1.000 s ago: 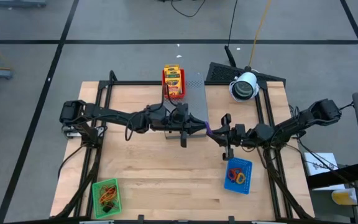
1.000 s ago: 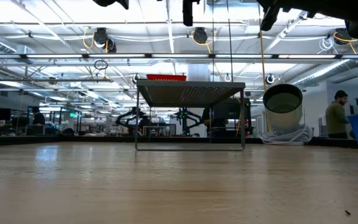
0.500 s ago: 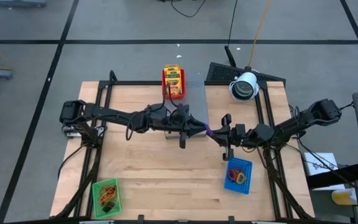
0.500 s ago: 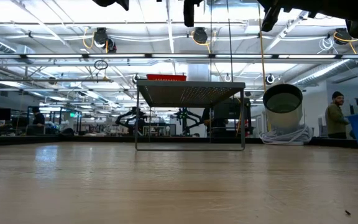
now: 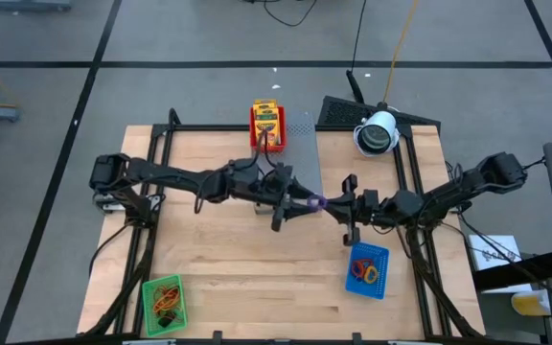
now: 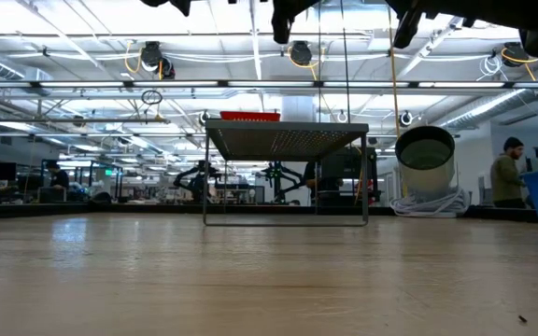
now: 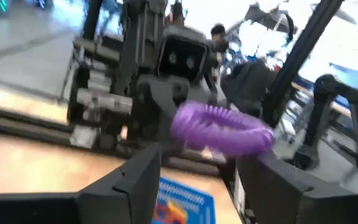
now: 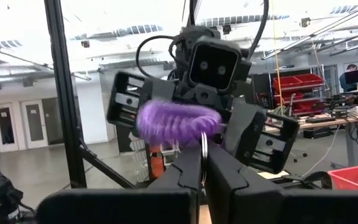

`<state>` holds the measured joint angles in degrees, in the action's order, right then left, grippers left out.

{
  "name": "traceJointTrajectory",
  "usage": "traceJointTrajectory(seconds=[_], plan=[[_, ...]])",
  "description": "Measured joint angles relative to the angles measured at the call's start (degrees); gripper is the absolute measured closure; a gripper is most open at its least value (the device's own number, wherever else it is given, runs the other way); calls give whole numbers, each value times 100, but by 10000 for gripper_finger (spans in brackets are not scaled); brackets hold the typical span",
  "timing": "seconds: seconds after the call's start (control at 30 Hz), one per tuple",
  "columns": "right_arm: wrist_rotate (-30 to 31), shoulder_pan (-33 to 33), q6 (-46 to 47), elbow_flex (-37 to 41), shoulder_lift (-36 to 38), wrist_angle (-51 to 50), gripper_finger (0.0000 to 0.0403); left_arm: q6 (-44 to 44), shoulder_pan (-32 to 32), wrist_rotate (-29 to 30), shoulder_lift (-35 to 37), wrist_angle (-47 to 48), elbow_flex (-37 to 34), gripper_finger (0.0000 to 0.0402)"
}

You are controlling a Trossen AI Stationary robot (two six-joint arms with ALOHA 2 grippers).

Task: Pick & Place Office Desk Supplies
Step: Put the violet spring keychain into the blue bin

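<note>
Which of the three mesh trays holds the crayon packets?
The red mesh tray at the table's far edge, on top of the grey perforated stand. The green tray and blue tray, both near the front, hold orange cords and coiled loops, respectively.

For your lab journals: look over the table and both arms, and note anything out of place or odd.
One oddity: a purple coiled loop hangs in mid-air above the table, pinched by the shut right claw, with the left claw open around it. The red tray, green tray and blue tray look orderly.

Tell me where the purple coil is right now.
The purple coil hangs mid-table in the high view, pinched by the shut right gripper, with the open left gripper beside it.
</note>
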<state>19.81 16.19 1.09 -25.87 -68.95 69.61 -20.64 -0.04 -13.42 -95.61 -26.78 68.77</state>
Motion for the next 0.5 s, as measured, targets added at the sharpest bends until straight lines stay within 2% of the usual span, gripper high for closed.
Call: traceJointTrajectory(seconds=[0.17,0.27,0.37,0.5], plan=[[-65,0,14,2,262,-119,403,89,115,-167,394,1043,0,183],[-225,0,30,2,599,-519,403,164,174,-165,702,1607,0,183],[-520,0,254,6,1034,-1115,403,165,225,-161,1045,2101,0,183],[-1233,0,693,5,1701,-1969,403,-80,266,-158,1456,2534,0,183]])
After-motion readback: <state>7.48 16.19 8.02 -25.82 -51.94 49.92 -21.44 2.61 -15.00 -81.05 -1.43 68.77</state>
